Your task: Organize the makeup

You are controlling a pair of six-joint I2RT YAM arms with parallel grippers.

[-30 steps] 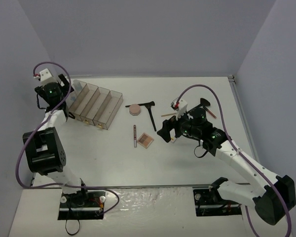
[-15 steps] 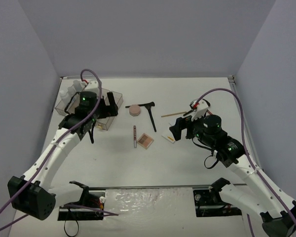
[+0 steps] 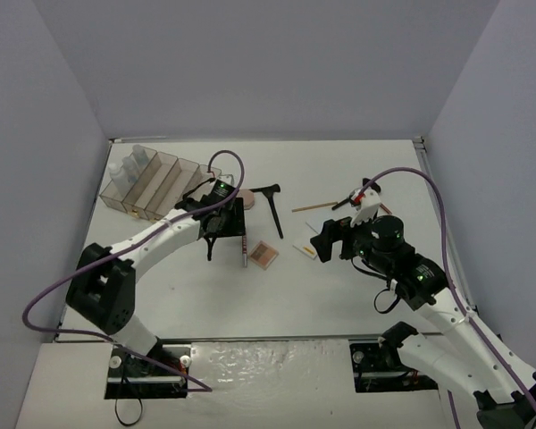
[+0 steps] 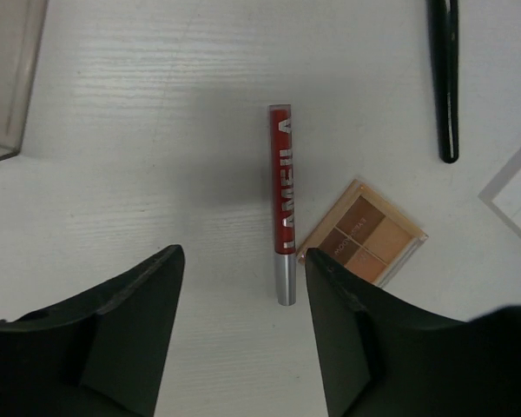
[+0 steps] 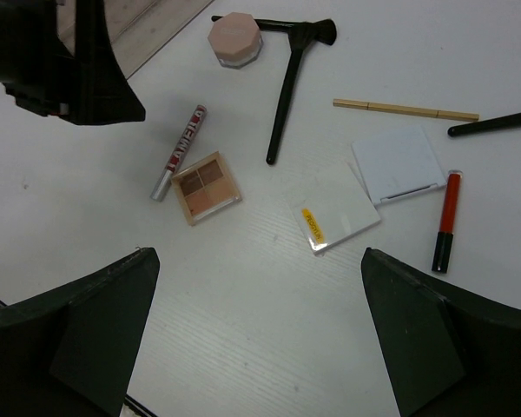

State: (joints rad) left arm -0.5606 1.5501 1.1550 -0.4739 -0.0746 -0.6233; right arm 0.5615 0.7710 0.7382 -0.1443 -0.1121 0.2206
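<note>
While left hand (image 4: pixel 243 261) and right hand (image 5: pixel 259 261) gape, a glossy red tube (image 4: pixel 281 204) lies flat.

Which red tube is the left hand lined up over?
The lettered, silver-capped tube beside the palette, framed by the left hand; the plain black-capped tube lies by the white pads.

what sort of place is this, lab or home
Most likely a robot test bench: white table boxed in by plain walls, left arm and right arm bolted at its near edge, lip gloss tube and eyeshadow palette laid out near a clear organizer tray.
</note>
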